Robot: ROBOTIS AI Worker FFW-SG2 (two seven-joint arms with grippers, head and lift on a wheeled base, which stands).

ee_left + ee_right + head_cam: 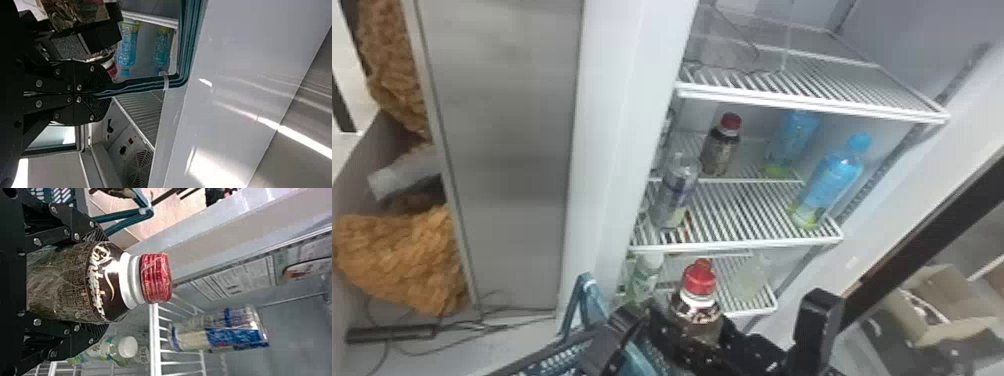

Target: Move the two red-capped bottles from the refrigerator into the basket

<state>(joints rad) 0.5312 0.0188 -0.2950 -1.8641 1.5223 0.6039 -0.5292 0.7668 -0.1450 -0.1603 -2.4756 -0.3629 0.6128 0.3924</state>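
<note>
Red-capped bottle [699, 305], and it's right there in the right end effector [696, 326], whose two black fingers grip the dark-labelled body from either side! Cap up, out in front of the refrigerator [627, 100], with the cap and white neck standing clear of the grip. Just beside it, on the robot's left, comes the left end effector [627, 321], its fingers pressed together on the teal handle [133, 85] of the basket [542, 357], near a corner wrapped with a clear tie [164, 80].

Over to the second red-capped bottle [721, 152], and that one is standing on the middle wire shelf [747, 215], towards the back. A silver can [677, 192] stands in front of it, nearer the shelf's front edge. Across to the robot's right, two blue bottles share that shelf, one at the front [832, 182] and one farther back [791, 140]. Down on the lower shelf [757, 302], a white-capped bottle [646, 275] with a green label stands at the left, a pale bottle [752, 277] at the right.

And out wide: bunched orange-brown fabric [407, 260] lies at the far left, a black power strip [389, 332] rests on the floor, and an open cardboard box [937, 305] sits at the far right.
</note>
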